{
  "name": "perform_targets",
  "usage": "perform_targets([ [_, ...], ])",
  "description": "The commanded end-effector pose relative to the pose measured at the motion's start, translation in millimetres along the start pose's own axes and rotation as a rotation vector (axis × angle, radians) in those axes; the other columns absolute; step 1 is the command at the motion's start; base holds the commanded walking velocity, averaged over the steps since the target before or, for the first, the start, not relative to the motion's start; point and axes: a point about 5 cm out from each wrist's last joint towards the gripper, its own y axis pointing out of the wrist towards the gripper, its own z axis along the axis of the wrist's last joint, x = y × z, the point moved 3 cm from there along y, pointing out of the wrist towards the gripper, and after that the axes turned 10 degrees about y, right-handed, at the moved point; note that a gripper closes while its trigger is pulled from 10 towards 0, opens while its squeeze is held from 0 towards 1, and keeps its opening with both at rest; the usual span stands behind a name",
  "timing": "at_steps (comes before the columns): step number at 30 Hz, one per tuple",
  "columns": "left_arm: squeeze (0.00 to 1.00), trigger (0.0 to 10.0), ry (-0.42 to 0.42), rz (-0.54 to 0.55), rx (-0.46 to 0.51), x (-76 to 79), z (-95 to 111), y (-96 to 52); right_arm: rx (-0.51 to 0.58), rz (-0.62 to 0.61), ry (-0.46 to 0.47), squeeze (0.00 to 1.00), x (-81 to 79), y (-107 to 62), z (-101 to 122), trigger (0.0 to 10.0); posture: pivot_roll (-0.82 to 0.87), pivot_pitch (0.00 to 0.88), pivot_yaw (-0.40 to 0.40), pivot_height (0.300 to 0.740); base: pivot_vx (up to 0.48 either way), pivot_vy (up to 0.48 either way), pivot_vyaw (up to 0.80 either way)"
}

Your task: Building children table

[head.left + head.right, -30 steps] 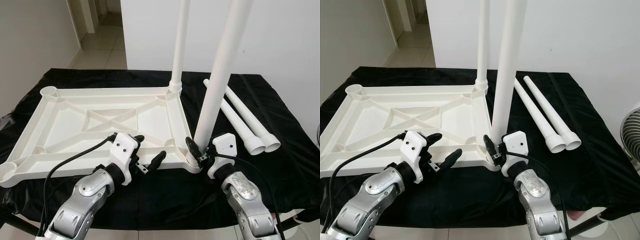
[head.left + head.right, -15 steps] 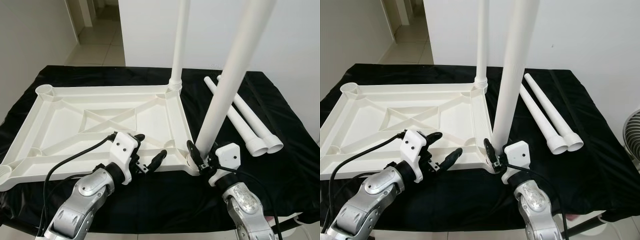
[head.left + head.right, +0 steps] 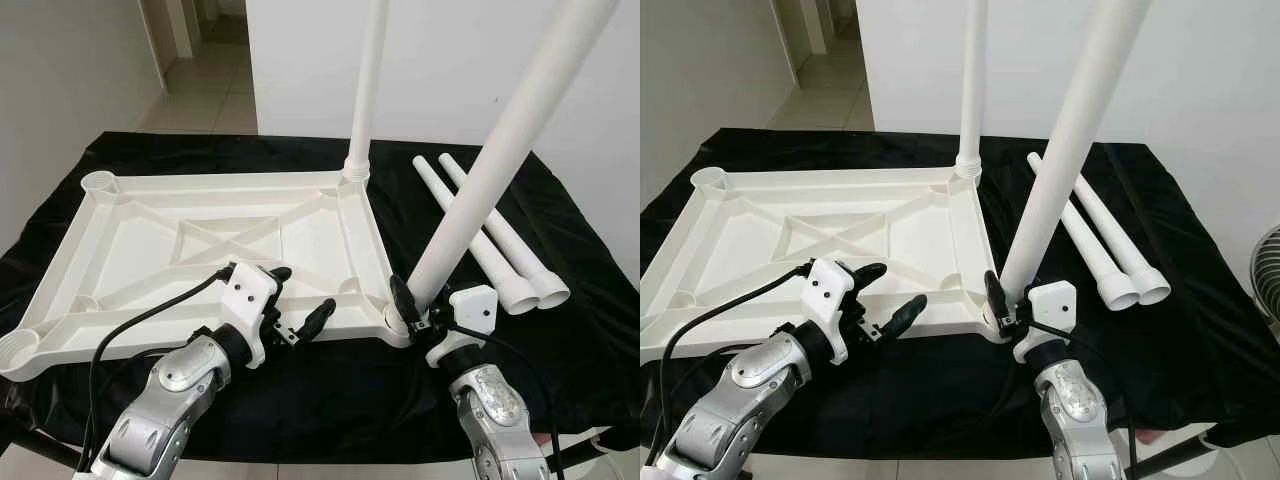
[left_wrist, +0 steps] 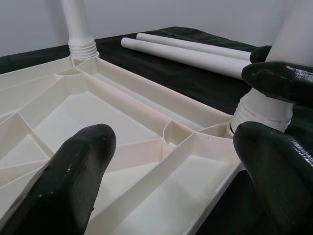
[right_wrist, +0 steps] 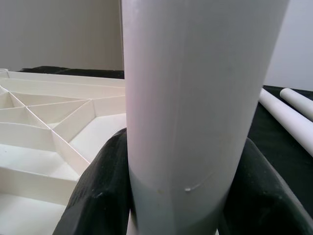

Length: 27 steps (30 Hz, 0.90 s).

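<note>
Left gripper agape, right gripper clamped

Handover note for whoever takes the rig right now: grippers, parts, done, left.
Right gripper: shut on the tilted leg near its base, at the tabletop's near right corner socket; not upright.
Left gripper: open, over the tabletop's near edge, holding nothing.
Done: one leg upright in the far right corner.
Left: straighten and seat the held leg, then fit the two loose legs lying on the black cloth into the left corner sockets.

Head eyes look down at the tabletop; wrist cameras sit close.
</note>
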Motion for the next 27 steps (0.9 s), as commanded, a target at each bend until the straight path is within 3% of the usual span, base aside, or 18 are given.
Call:
perform_targets([
  [1, 0.0, 10.0, -0.004, -0.047, -0.005, 3.3, -1.7, -0.1, -0.098, -0.062, -0.005, 0.0, 12.5, -7.9, -20.4, 10.0, -0.02, 0.075, 0.039, 0.74, 0.0, 0.0, 0.0],
  [11, 0.0, 10.0, 0.0, -0.053, -0.003, 3.6, -1.3, 0.0, -0.188, -0.089, 0.073, 0.0, 16.3, -5.4, -31.6, 10.0, -0.02, 0.064, 0.039, 0.74, 0.0, 0.0, 0.0],
  [27, 0.0, 10.0, -0.002, -0.051, -0.006, 3.3, -2.0, -1.3, -0.189, -0.122, 0.041, 0.0, 19.9, -2.6, -30.9, 10.0, -0.02, 0.058, 0.037, 0.74, 0.0, 0.0, 0.0],
])
